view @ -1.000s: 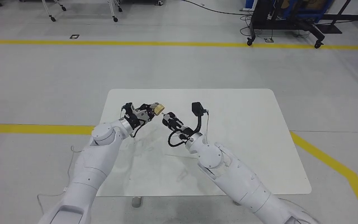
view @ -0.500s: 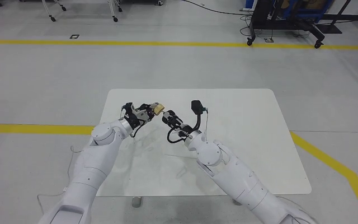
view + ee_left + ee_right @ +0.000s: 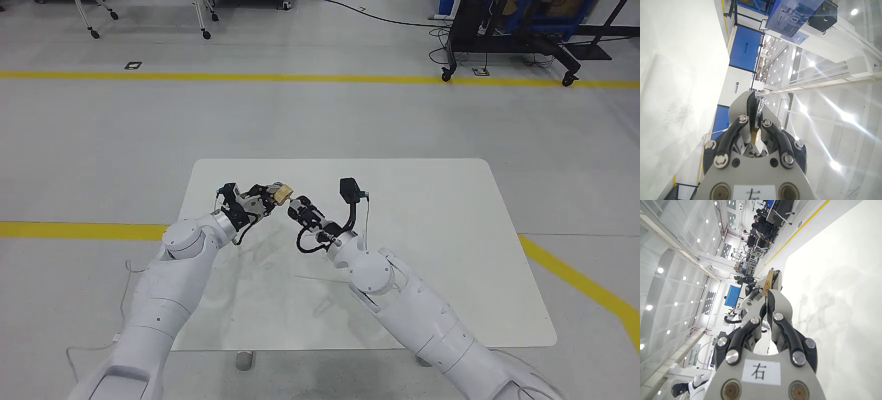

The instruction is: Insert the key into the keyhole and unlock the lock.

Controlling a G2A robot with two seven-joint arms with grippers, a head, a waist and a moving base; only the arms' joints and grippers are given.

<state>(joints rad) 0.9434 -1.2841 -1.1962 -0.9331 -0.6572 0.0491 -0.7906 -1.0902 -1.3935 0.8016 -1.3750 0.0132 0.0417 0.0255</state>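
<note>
The brass lock [image 3: 284, 190] is up off the white tabletop [image 3: 440, 250], clamped between the fingers of the left end effector [image 3: 272, 195]. The key [image 3: 766, 303] is pinched in the right end effector [image 3: 300, 211], with its tip at the lock's end face (whether it has entered cannot be told).

Right wrist view: key [image 3: 765, 303] is seen edge-on, its shank pinched inside the right gripper [image 3: 767, 297]. The tip meets the lock [image 3: 768, 281], but the keyhole is hidden and entry cannot be told.
Left wrist view: the left gripper [image 3: 757, 106] covers most of the lock.
Top view: the key is too small to resolve.
</note>
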